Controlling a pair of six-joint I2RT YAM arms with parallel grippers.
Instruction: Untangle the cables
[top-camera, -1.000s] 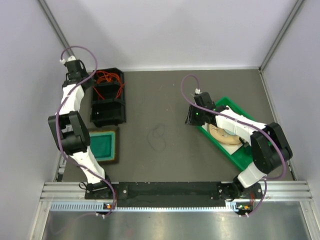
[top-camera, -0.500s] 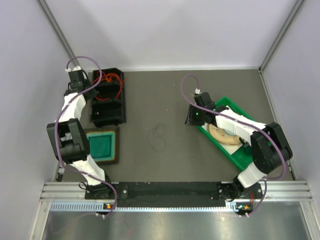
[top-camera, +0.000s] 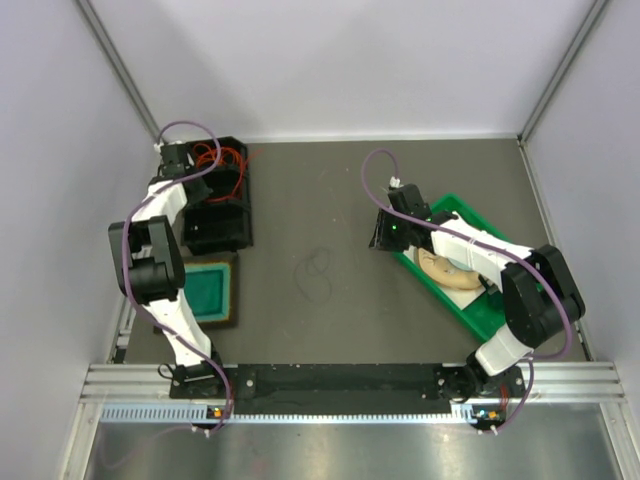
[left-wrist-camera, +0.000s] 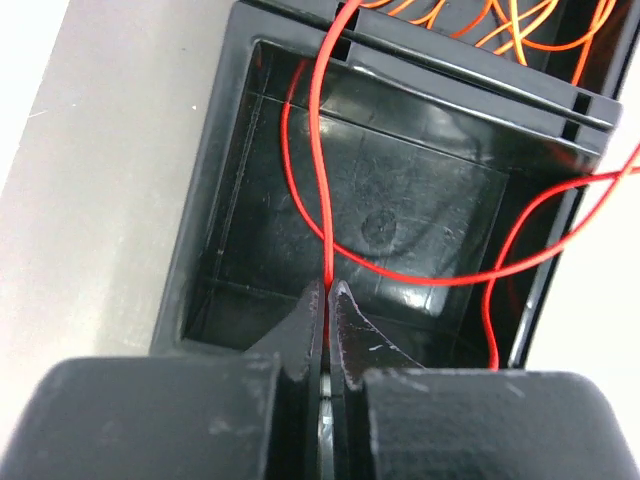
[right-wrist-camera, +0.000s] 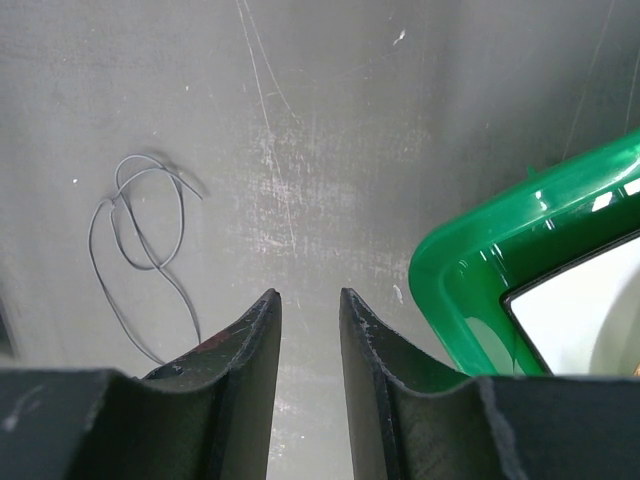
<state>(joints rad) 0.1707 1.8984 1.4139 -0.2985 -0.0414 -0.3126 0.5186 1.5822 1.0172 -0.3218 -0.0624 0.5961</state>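
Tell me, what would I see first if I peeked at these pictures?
Bright red cables spill out of the black bin at the far left, and the left end effector pinches one strand above it. On the right sits a shiny green tray, and a thin dark cable lies curled on the table between them.

a dark grey, scratched counter (top-camera: 400, 190) was seen from above. a black compartmented bin (top-camera: 215, 228) was set at its far left, and just nearer than it a teal square pad (top-camera: 205, 288) in a dark frame was laid flat. a thin dark cable (top-camera: 317, 272) was left in loose loops near the middle, well apart from everything else. a green tray (top-camera: 466, 207) was placed diagonally at the right side.
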